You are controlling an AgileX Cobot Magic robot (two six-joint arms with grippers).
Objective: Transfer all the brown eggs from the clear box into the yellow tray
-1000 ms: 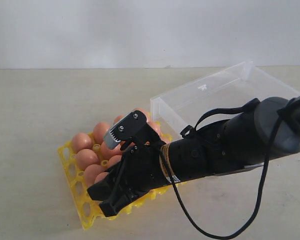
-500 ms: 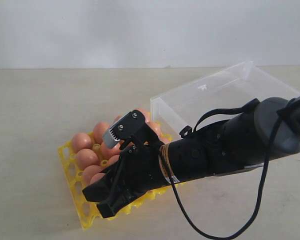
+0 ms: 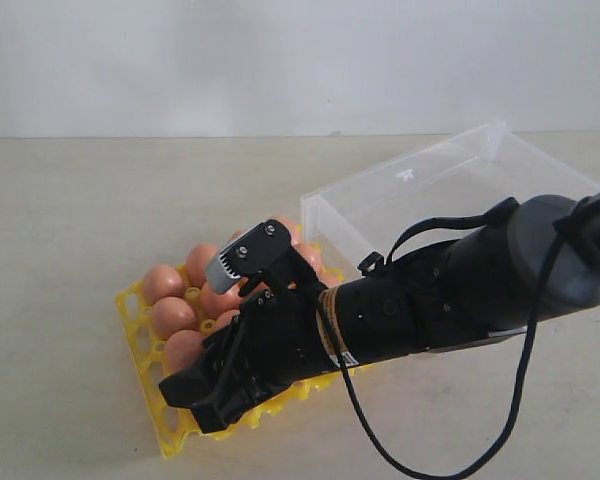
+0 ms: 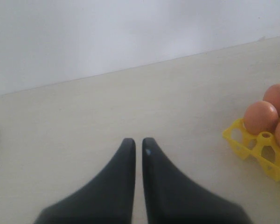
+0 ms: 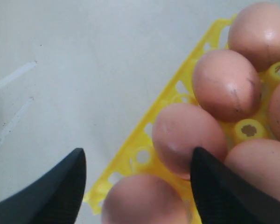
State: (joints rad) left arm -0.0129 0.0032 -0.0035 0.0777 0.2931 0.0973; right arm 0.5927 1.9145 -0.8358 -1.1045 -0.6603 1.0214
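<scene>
— Pale surface under a white wall. What does the exterior view give?
— The right hand lies low over the near-left part of the yellow tray, with brown eggs seated in its cups. The clear box stands just behind the tray's far right corner.
— Changed from 1 second ago?
— Its 2 fingers have spread wider, and the lower one has slid toward the tray's near-left edge.
— And the left wrist view?
— The left hand hangs over bare surface, its fingers together but for a thin slit, holding nothing. A corner of the yellow tray with brown eggs sits well apart from it.
— The right wrist view?
— The fingers stand wide apart, gripping nothing. 1 of the brown eggs sits in a cup between them. 1 finger is just beside a neighbouring egg, and the other is over bare surface beyond the tray's rim.
— Room to move?
— Open surface runs outward from that rim. On the other side the eggs crowd close together.
</scene>
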